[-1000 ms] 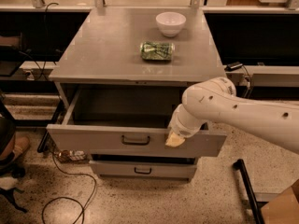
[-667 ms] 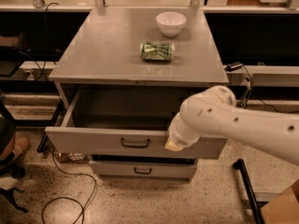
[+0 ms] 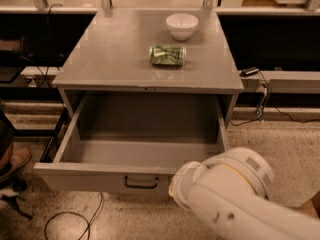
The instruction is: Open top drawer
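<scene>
On the white arm (image 3: 235, 204) we see a small label (image 3: 252, 164) with bars like a barcode; we cannot read it. The print on the green can (image 3: 167, 55) is also not readable. The top drawer (image 3: 85, 176) stands pulled far out. Its flat grey front faces the camera, its long axis runs left to right, and its deep grey inside is open to view. The gripper (image 3: 178, 186) is at the drawer front, just right of the dark bar handle (image 3: 141, 182); the drawer's inside lies behind it. We cannot tell if the gripper is open or closed. The can and a white bowl (image 3: 182, 25) lie well beyond it on the cabinet top (image 3: 100, 59).
</scene>
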`<state>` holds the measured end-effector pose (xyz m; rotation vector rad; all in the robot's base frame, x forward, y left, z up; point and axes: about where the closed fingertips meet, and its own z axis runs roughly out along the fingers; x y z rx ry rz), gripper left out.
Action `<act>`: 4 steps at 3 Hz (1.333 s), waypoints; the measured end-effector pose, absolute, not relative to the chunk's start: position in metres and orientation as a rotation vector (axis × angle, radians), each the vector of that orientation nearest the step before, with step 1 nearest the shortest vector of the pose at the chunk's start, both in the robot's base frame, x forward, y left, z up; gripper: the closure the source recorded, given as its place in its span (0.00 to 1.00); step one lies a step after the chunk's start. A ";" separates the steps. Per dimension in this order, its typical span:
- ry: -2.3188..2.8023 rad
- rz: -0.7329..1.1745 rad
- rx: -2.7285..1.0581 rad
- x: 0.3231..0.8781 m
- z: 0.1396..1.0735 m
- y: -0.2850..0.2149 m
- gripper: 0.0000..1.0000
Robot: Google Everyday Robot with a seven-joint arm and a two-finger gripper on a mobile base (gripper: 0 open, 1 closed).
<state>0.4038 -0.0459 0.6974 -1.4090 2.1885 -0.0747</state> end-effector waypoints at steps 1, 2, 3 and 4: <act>2.251 -0.107 -1.375 0.366 0.691 -0.055 0.81; 2.251 -0.107 -1.375 0.366 0.691 -0.054 0.57; 2.249 -0.109 -1.377 0.365 0.691 -0.054 0.26; 2.249 -0.110 -1.378 0.365 0.692 -0.054 0.03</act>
